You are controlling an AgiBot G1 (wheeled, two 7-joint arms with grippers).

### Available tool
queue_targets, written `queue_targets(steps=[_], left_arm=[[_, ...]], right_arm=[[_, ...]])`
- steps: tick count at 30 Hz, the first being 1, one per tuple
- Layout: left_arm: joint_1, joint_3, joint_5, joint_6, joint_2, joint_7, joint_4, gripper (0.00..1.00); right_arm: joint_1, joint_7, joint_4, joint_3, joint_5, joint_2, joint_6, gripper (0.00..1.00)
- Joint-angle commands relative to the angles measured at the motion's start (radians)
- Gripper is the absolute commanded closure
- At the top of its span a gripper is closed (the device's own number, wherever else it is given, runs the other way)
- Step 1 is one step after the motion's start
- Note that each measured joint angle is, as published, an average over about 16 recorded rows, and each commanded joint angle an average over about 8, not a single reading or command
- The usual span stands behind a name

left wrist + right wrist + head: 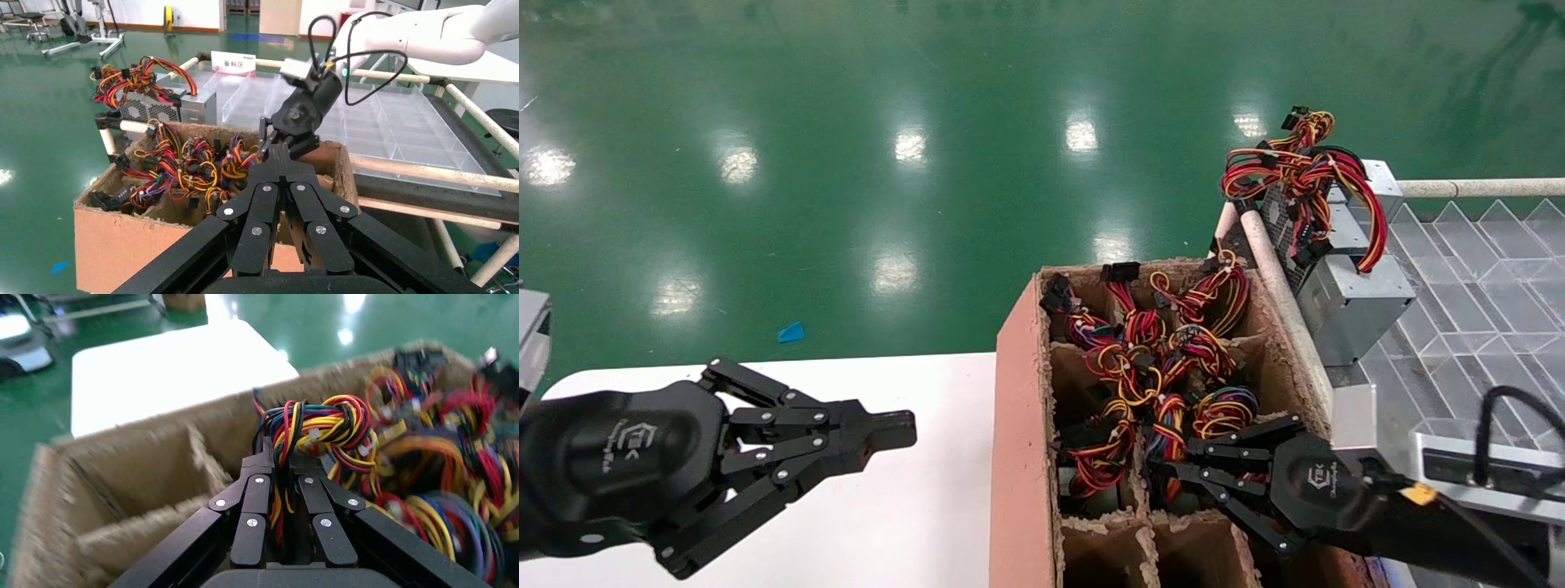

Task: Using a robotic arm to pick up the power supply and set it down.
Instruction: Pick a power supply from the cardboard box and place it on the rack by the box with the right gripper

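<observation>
My right gripper [1162, 465] reaches into the divided cardboard box [1016, 425] and is shut on a bundle of red, yellow, black and blue wires [327, 422]. These wires belong to the power supply, whose grey metal case is hidden down in a compartment. In the right wrist view the strands run straight between the closed fingers [257, 478]. The left wrist view shows the right gripper [267, 139] at the box's far wall. My left gripper [901, 429] hovers shut and empty over the white table [911, 506], left of the box.
Several other tangled wire bundles [1148, 343] fill the box's far compartments, and its near compartments [1103, 555] look empty. Another grey power supply [1352, 298] with red-yellow wires rests on the clear-tray rack [1483, 302] behind a pipe rail [1279, 278]. Green floor lies beyond.
</observation>
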Motion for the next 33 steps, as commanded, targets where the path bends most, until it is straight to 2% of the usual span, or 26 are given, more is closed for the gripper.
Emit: queue_targets(steps=[1,11,22,28,33], left_arm=[[0.000,0.000,0.000,0.000,0.000,0.000,0.000,1.00],[0.000,0.000,0.000,0.000,0.000,0.000,0.000,1.00],[0.000,0.000,0.000,0.000,0.000,0.000,0.000,1.00],[0.000,0.000,0.000,0.000,0.000,0.000,0.000,1.00],[0.000,0.000,0.000,0.000,0.000,0.000,0.000,1.00]], right_arm=[[-0.004,-0.005,0.012,0.008,0.018,0.004,-0.011,1.00],[-0.002,0.003,0.172,0.102,0.139,0.068,0.004,1.00],[0.068,-0.047,0.227,0.238,0.239,0.128,0.077,1.00],[0.121,-0.082,0.197,0.290,0.231,0.162,0.143,1.00],[0.187,-0.131,0.138,0.297,0.161,0.194,0.200,1.00]])
